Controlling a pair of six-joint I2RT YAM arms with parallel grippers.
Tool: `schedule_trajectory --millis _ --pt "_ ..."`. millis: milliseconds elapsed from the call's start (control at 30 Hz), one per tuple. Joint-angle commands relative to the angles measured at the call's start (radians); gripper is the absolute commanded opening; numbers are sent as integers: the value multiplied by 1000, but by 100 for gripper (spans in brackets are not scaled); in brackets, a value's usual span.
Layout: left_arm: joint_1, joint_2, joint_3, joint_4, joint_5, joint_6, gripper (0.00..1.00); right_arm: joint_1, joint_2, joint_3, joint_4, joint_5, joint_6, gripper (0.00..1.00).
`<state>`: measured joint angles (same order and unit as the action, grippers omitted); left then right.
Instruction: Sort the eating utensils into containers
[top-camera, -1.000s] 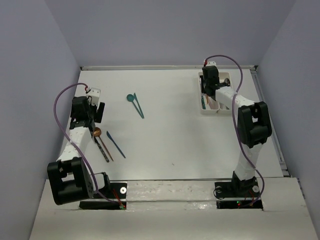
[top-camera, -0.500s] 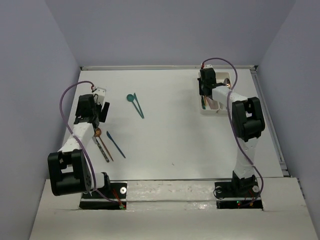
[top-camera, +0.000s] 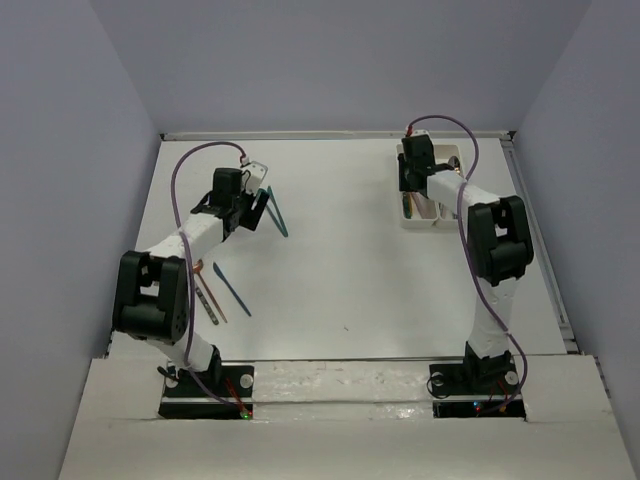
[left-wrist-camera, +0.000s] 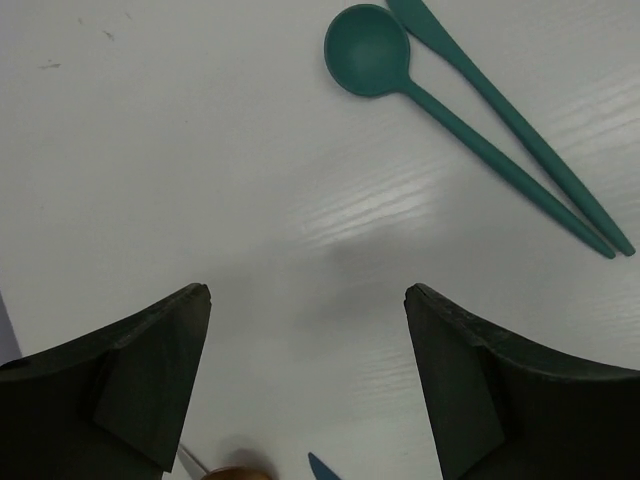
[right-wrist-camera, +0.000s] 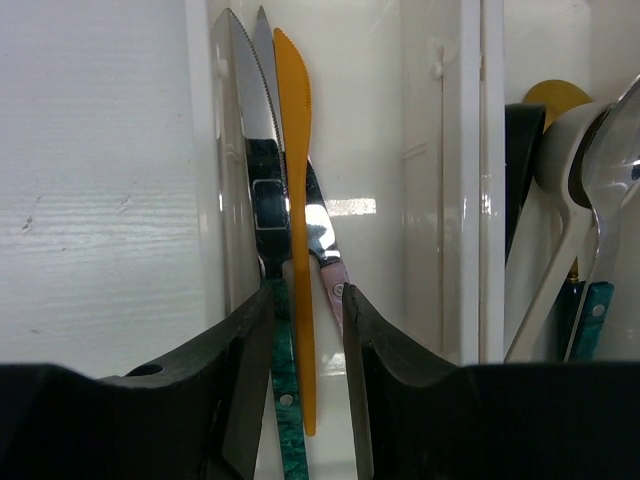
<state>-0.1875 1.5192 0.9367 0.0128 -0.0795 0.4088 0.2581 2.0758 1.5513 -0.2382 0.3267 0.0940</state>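
1. The left gripper (left-wrist-camera: 305, 300) hangs with its fingers wide apart and nothing between them. It is over bare table (top-camera: 340, 260) in the upper left of the overhead view. The teal spoon (left-wrist-camera: 368, 62) and teal knife (left-wrist-camera: 428, 28) lie at the top right of the wrist view, beyond the fingertips and untouched.
2. Those two lie just beside each other, and their handle ends nearly meet. A grab aimed there would probably catch both, or push one aside while closing on the other.
3. Both pieces are thin and lie flat. I judge that fingers coming down too shallow would slip off, and too deep would scrape the table.
4. The right gripper (right-wrist-camera: 307, 295) sits low over the white containers (right-wrist-camera: 440, 150), at the upper right of the overhead view. Its fingers stand a narrow gap apart, clamped on nothing I can see.
5. Under that gap lie an orange knife (right-wrist-camera: 294, 150) and a green-handled knife (right-wrist-camera: 285, 420), in the compartment on the left of the wrist view. A beige spoon (right-wrist-camera: 565, 165) rests in the compartment on the right.
6. If this gripper rises crookedly, a finger could hook a handle and drag a knife out.
7. A blue knife (top-camera: 232, 288), a copper spoon (top-camera: 197, 266) and a dark knife (top-camera: 207, 300) lie loose at the lower left of the overhead view, not yet sorted.
8. Carrying the teal pieces across brings the left arm toward the right arm, so the two could collide. A spoon dropped among the knives would spoil the sort.
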Motion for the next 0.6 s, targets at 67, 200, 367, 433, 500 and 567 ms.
schedule_trajectory --millis 67,200,367,433,500,567 --pt "-52 162 177 -53 14 -186 86 0 -150 -8 -18 -8 26 39" --pt "-78 246 260 -20 -31 -240 81 0 -204 -59 -26 -12 36 40" --pt "-86 332 321 -20 9 -309 78 0 -250 -115 -26 -11 46 40" --pt "-89 366 346 -23 11 -334 76 0 -253 -134 -27 -11 47 40" --pt "-89 392 361 -28 -14 -337 74 0 -258 -143 -30 -12 47 40" --pt "-89 406 361 -25 -20 -331 73 0 -266 -158 -33 -11 52 40"
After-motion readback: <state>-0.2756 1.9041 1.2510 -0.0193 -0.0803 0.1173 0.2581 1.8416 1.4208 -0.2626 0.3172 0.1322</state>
